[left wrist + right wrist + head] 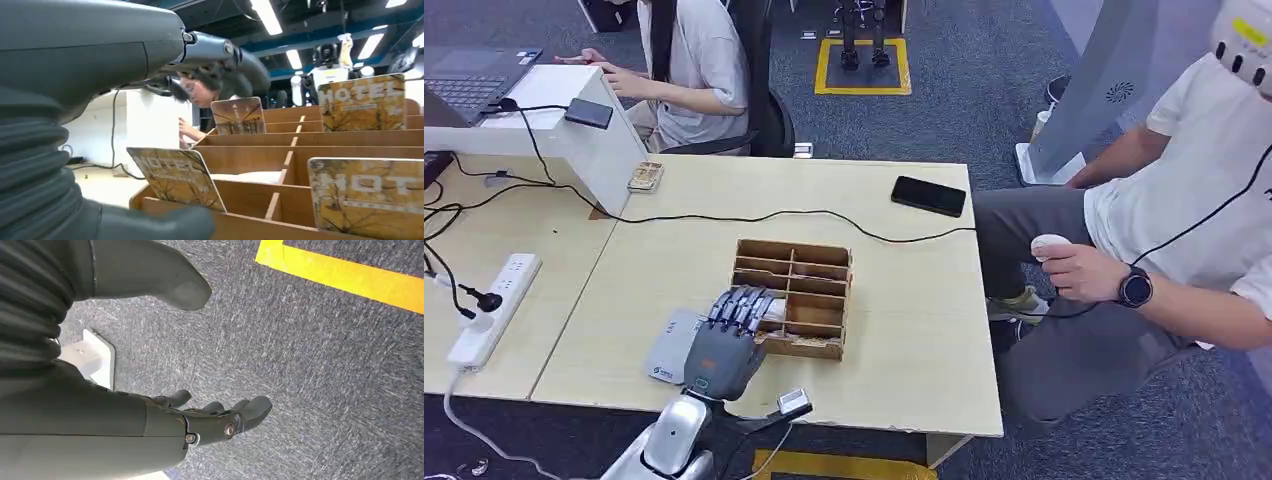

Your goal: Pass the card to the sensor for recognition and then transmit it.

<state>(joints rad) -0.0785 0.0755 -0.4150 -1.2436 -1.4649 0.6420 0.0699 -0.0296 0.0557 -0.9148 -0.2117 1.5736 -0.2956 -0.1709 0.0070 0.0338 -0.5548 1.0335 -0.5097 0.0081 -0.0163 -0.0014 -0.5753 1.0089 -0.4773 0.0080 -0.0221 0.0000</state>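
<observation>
A wooden divider box [792,297] stands near the table's front edge. Several yellow-brown hotel cards lean upright in its slots. One hotel card [176,175] stands in the near corner slot, two more cards [238,115] [363,102] stand farther back, and another [367,197] is beside the near one. My left hand [724,345] reaches to the box's near left corner. Its fingers [220,55] stretch above the near card, the thumb [165,225] lies below the box rim, and nothing is gripped. A flat grey-white sensor pad [667,350] lies partly under that hand. My right hand [165,425] hangs over the carpet, fingers apart, holding nothing.
A black phone [929,195] lies at the far right of the table, and a black cable [824,213] runs behind the box. A power strip [492,308] lies at the left. A seated person at the right holds a white device [1051,245]; another person sits behind the table.
</observation>
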